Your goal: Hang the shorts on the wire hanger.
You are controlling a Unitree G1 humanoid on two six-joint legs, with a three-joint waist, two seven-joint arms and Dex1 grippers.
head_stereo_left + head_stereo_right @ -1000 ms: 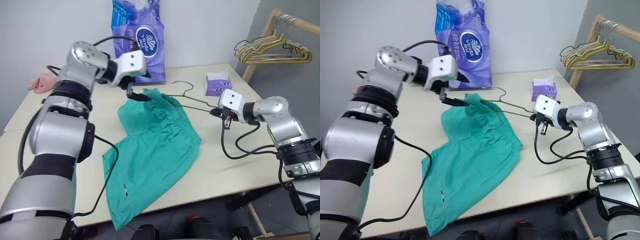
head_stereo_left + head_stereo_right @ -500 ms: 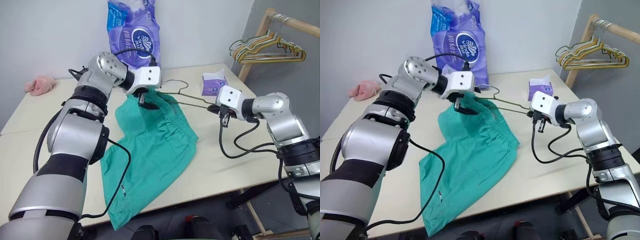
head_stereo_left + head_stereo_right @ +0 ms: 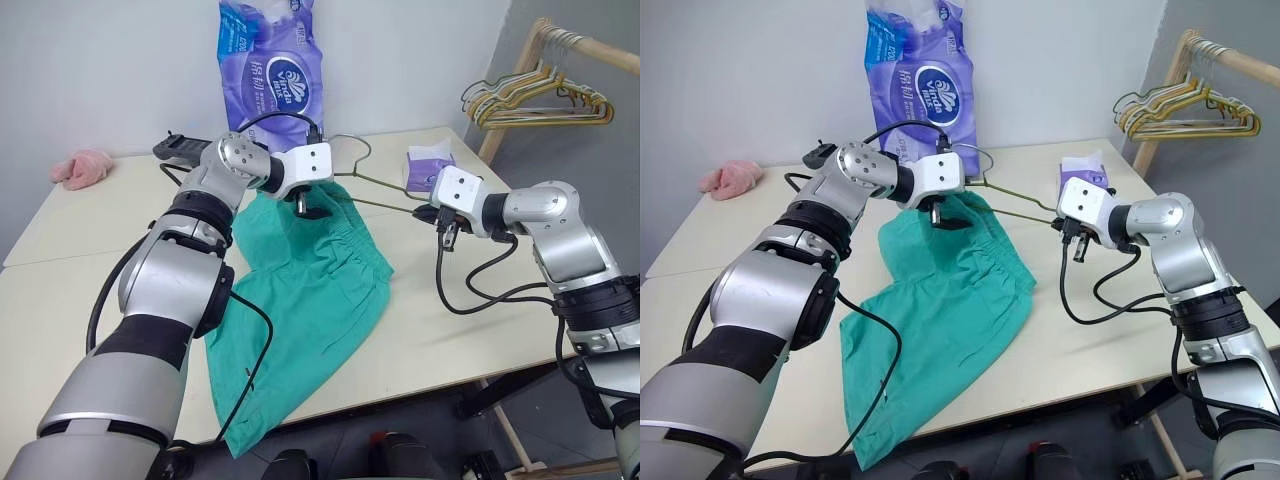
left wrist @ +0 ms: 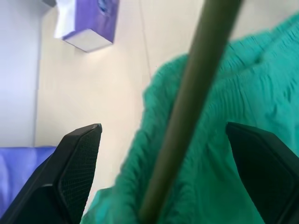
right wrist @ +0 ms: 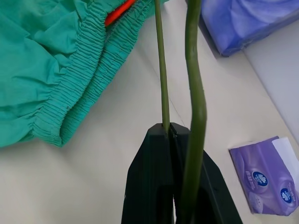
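Spread flat across the table [image 3: 440,330], with the lower leg hems draped over the table's near edge: the shorts [image 3: 300,300], teal-green, gathered waistband at the end farthest from that edge. Just above the waistband end of the shorts, the left gripper [image 3: 312,207], fingers [image 4: 77,158] spread wide apart, one on each side of a wire rod with teal cloth beneath, gripping nothing. To the right of the shorts, off the cloth and above bare tabletop, the right gripper [image 3: 443,225], fingers pressed together and pinching the wire hanger [image 3: 385,205] at its corner, one thin rod running straight out from between the fingertips. From that pinch, the olive-gold wire reaching leftward over the waistband of the shorts, hook [image 3: 345,150] raised beyond the cloth's far edge. Beyond the shorts on the right, near the right gripper, a small purple tissue box [image 3: 426,168]. Directly behind the shorts, standing against the wall, a tall purple tissue pack [image 3: 268,70]. Far left of the shorts, at the table's back corner, a pink fuzzy cloth [image 3: 82,168]. Far right of the shorts, off the table, a wooden rack [image 3: 560,45] carrying a bunch of hangers [image 3: 535,100].
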